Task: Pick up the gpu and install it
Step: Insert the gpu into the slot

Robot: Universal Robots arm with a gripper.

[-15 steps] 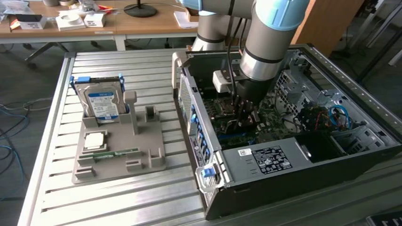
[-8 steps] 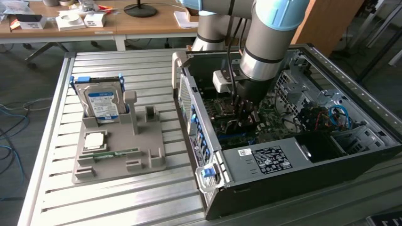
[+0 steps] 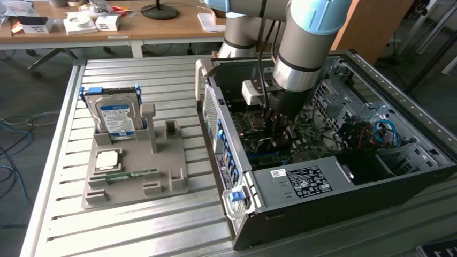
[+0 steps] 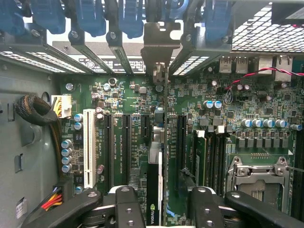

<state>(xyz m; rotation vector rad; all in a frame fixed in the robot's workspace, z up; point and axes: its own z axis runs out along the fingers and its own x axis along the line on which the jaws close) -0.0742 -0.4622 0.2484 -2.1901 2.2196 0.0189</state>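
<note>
Gpu (image 4: 156, 190) standing edge-on in a motherboard (image 4: 123, 102) slot, lower middle of the wrist frame, bracket up toward the rear slot opening. Gripper (image 4: 159, 206) straddling it, fingers (image 4: 126, 204) spread with gaps both sides, so looks released. Low inside the case (image 3: 300, 184) at center of the exterior frame. Risks, just guessing: card half-seated, bracket snagging, or a finger clipping it and tilting it in the slot.

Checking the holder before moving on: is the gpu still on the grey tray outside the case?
No, the gpu stands edge-on among the motherboard slots, between the end effector fingers.
</note>
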